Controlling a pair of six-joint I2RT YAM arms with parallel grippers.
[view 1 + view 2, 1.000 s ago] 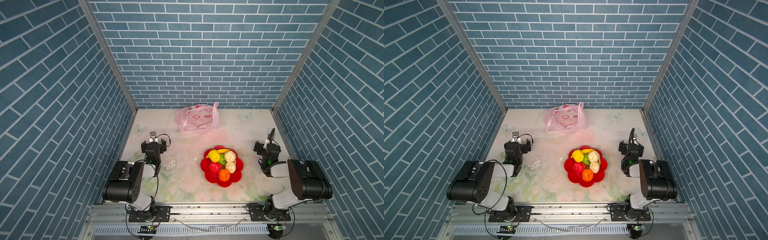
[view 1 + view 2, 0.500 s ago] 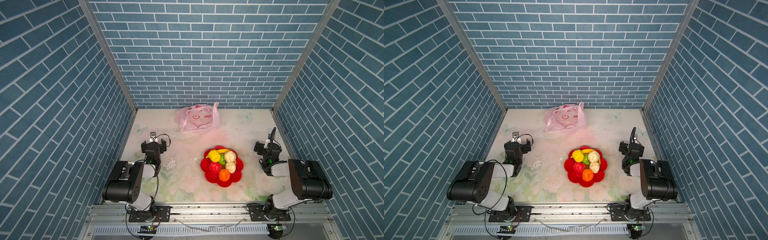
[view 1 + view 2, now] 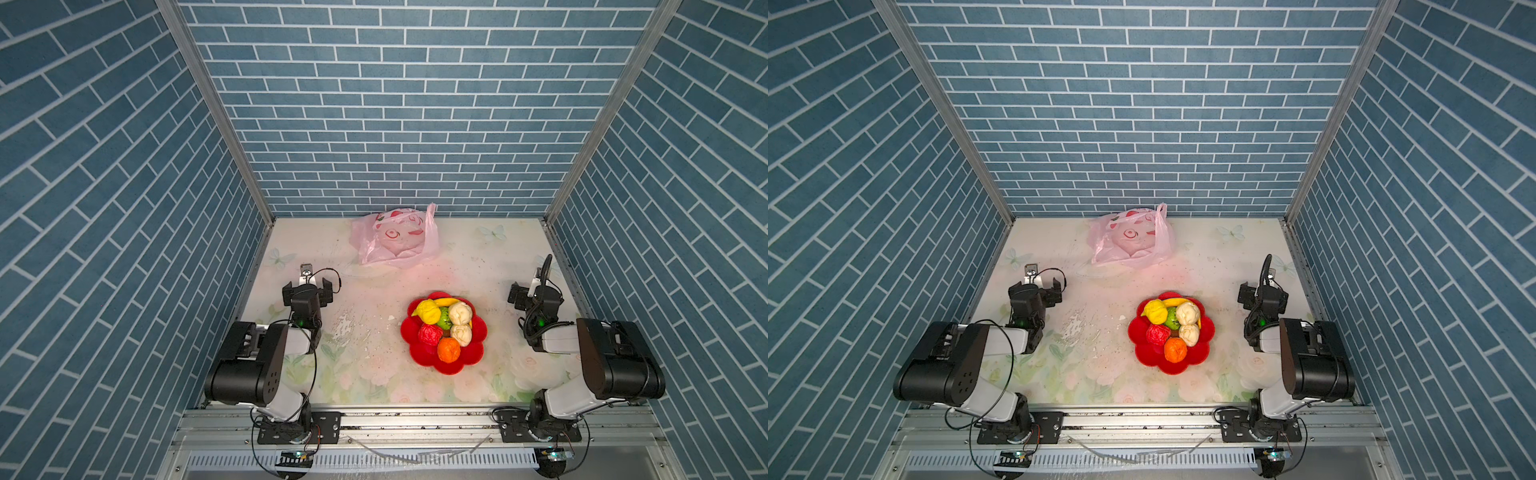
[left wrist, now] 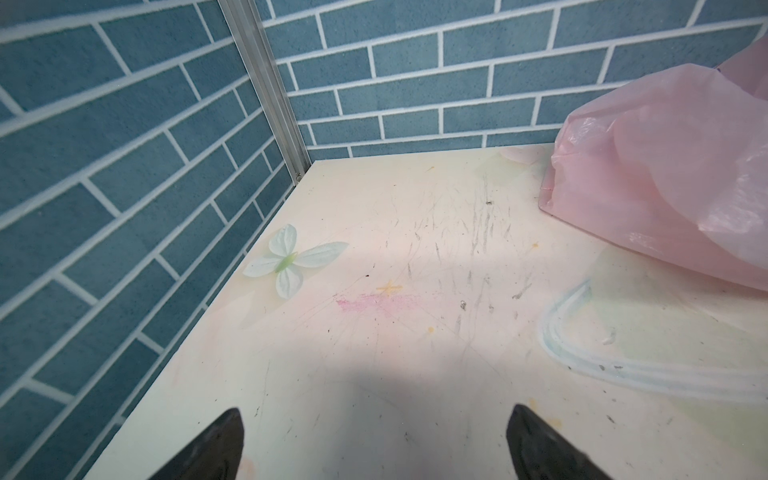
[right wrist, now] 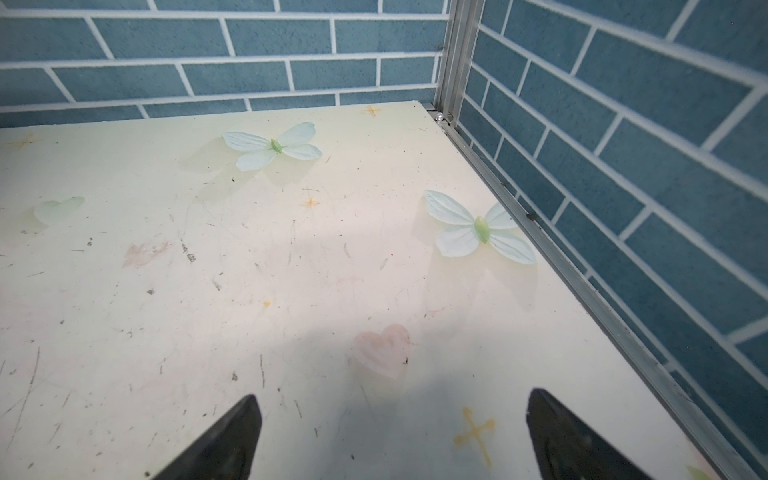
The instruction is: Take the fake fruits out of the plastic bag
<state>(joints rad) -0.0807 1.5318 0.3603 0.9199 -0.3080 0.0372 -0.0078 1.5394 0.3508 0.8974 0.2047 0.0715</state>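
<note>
The fake fruits (image 3: 444, 329) (image 3: 1171, 328) lie piled in a red flower-shaped dish (image 3: 420, 354) (image 3: 1144, 353) at the table's middle right: a banana and yellow, green, red, orange and two cream ones. The pink plastic bag (image 3: 395, 241) (image 3: 1130, 241) (image 4: 665, 187) sits crumpled and puffed by the back wall, apart from the dish. Red markings show through its film. My left gripper (image 3: 308, 287) (image 3: 1037, 291) (image 4: 374, 432) stands open over bare table at the left. My right gripper (image 3: 534, 296) (image 3: 1262, 296) (image 5: 390, 419) stands open near the right wall. Neither holds anything.
Blue brick-patterned walls close the table on three sides, with metal corner posts (image 3: 216, 116). The tabletop (image 3: 374, 365) is pale, floral-printed and scuffed. A metal rail (image 3: 415, 419) runs along the front edge, where both arm bases are mounted.
</note>
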